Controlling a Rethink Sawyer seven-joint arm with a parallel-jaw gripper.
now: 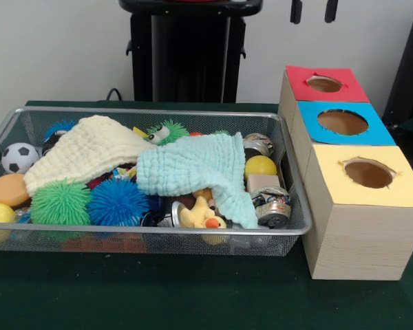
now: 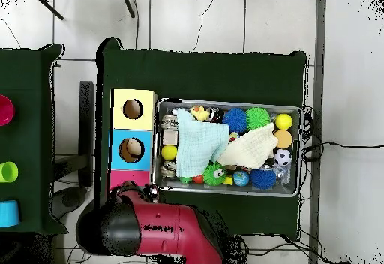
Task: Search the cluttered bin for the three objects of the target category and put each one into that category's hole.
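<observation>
The silver wire-mesh bin (image 1: 299,206) stands on the green table, full of toys; it also shows in the overhead view (image 2: 292,111). A yellow plush duck (image 1: 203,214) with an orange beak lies at the bin's front under a mint cloth (image 1: 193,168), and shows in the overhead view (image 2: 200,113). No monkey shows. The red-topped hole (image 1: 324,84) is the farthest of three on the wooden box. My gripper (image 1: 313,10) shows only as two black tips at the top edge, apart and empty, high above the boxes. In the overhead view my arm (image 2: 176,231) hides the red hole.
A cream cloth (image 1: 89,148) covers the bin's left middle. Spiky balls, green (image 1: 60,203) and blue (image 1: 117,201), drink cans (image 1: 272,206), a yellow ball (image 1: 260,166) and a soccer ball (image 1: 18,157) fill the bin. Blue-topped (image 1: 342,122) and yellow-topped (image 1: 368,174) holes are nearer the camera.
</observation>
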